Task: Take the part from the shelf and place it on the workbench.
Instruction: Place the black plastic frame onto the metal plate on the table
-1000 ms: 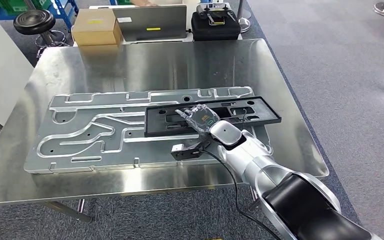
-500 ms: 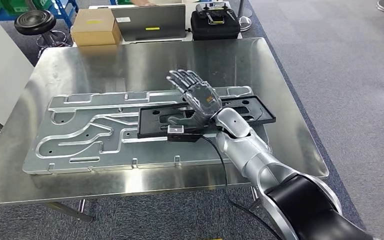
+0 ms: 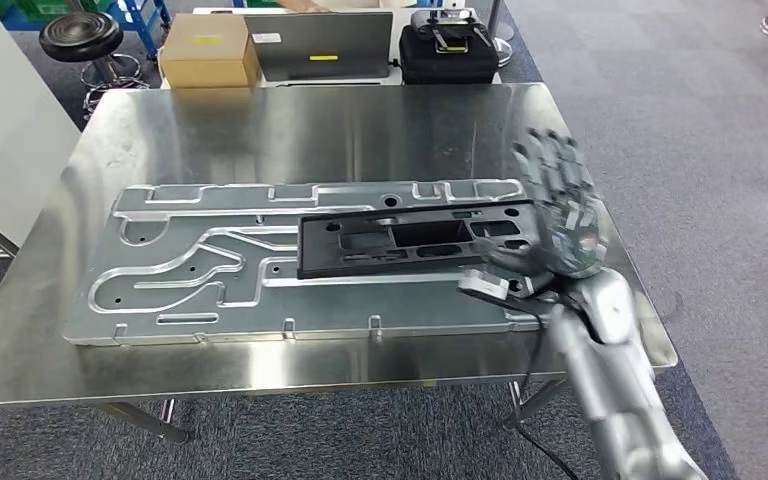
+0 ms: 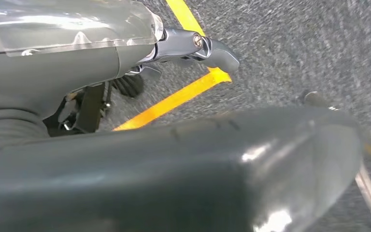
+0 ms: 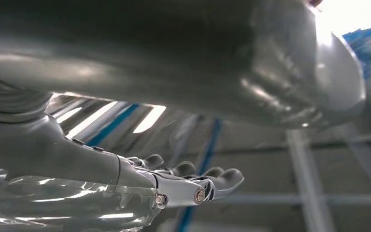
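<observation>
Black part [image 3: 422, 238] sits mid-frame on the workbench [image 3: 290, 120]; right hand [image 3: 560, 215] empty, fingers spread, so placing looks done, just retract next.

Workshop or robotics lab floor, a steel workbench [image 3: 260, 125] sitting on grey carpet [image 3: 700, 110], a machined metal plate [image 3: 210, 270] lying on it, a cardboard box [image 3: 203, 52], black equipment case [image 3: 448, 55] and stool [image 3: 80, 35] standing at the far side
</observation>
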